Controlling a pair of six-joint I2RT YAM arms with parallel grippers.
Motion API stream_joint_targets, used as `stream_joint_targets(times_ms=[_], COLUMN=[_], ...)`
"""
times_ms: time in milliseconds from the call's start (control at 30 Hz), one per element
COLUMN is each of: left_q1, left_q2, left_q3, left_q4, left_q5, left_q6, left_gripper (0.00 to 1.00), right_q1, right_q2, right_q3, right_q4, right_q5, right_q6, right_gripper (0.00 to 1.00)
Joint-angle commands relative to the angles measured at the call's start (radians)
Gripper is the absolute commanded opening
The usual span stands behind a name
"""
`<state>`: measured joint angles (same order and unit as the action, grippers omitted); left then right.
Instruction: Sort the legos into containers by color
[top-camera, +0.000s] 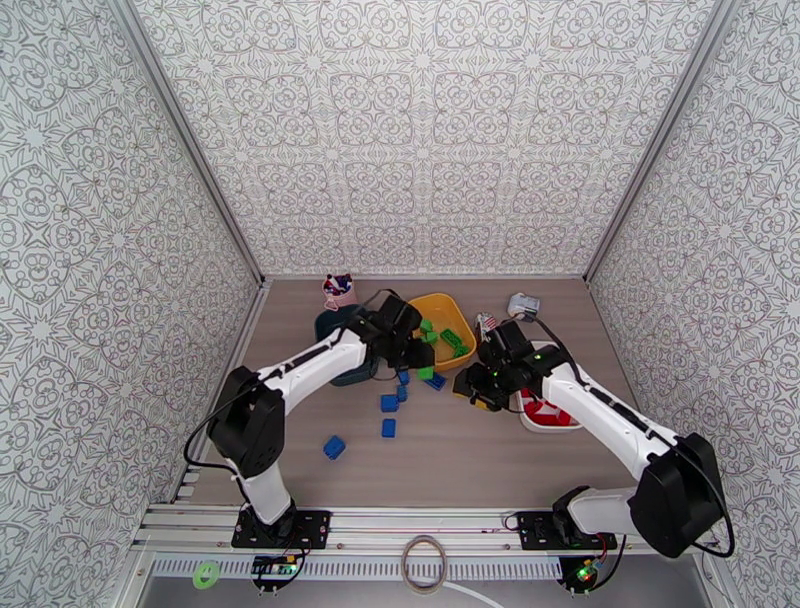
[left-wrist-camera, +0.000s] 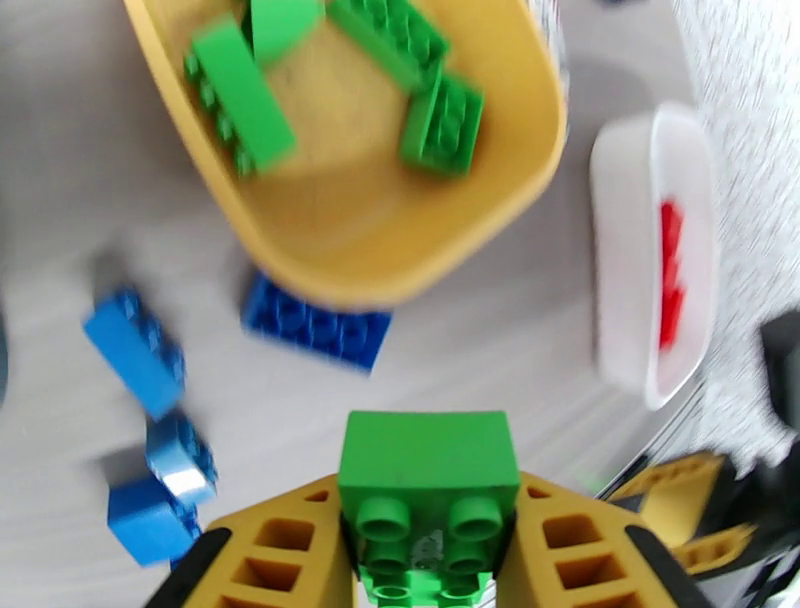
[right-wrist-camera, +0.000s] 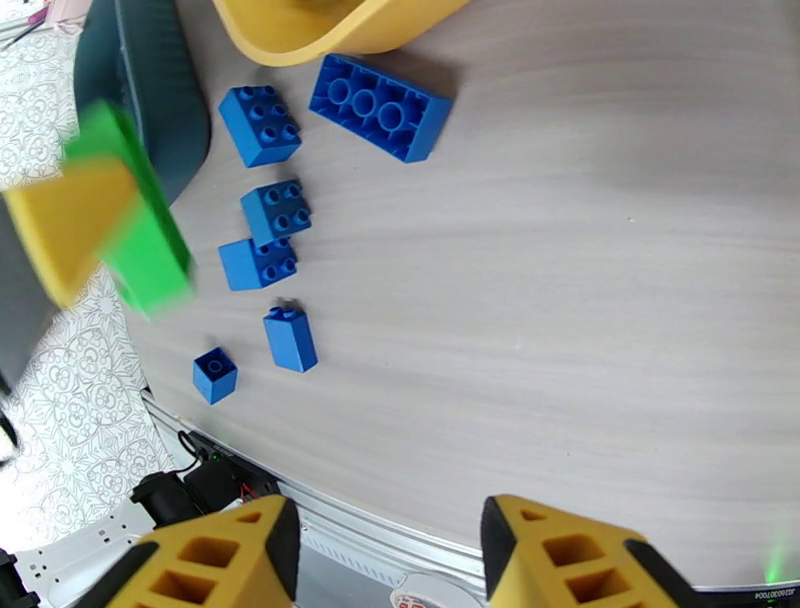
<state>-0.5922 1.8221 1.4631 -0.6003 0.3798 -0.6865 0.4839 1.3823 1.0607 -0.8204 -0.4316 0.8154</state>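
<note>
My left gripper (left-wrist-camera: 425, 505) is shut on a green lego (left-wrist-camera: 425, 470), held above the table just short of the yellow bin (left-wrist-camera: 500, 215). That bin holds several green legos (left-wrist-camera: 240, 95). Several blue legos (right-wrist-camera: 378, 105) lie loose on the table between the arms, one (left-wrist-camera: 318, 325) against the yellow bin's near rim. The white bin (top-camera: 533, 416) on the right holds red legos (left-wrist-camera: 670, 270). The dark teal bin (top-camera: 330, 328) sits partly under the left arm. My right gripper (right-wrist-camera: 385, 560) hovers open over bare table, right of the blue legos.
A pink-and-navy toy (top-camera: 340, 290) stands behind the teal bin. A white-grey gadget (top-camera: 523, 304) and a patterned packet (top-camera: 487, 322) lie at the back right. Patterned walls close in three sides. A metal rail (top-camera: 430, 525) runs along the near edge.
</note>
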Motion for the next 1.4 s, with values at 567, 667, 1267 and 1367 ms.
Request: stream_joint_targets(times_ms=[567,667,1267,1367], left_q1=[0.097,0.095,0.054,0.049], left_q2=[0.384,0.379,-0.117,-0.221], left_q3=[0.607,0.613,0.114,-0.006], left_q4=[-0.059,-0.066,-0.201,-0.228], left_q5=[0.11,0.1,-0.202,-0.26], left_q6=[-0.111,-0.101,0.075,0.073], left_gripper=[0.55,0.68,0.74,0.74], right_q1=[0.005,0.005,0.044,0.078], right_q2=[-0.111,-0.133,0.006,0.062], right_q3=[0.078,0.069,0.139,0.174], right_q4=[-0.182,-0.196,-0.18,-0.174], right_q5=[0.207,0.222,0.174,0.171], right_q6=[0.045,0.045,-0.043,-0.056], right_gripper=[0.54,0.55,0.56,0.56])
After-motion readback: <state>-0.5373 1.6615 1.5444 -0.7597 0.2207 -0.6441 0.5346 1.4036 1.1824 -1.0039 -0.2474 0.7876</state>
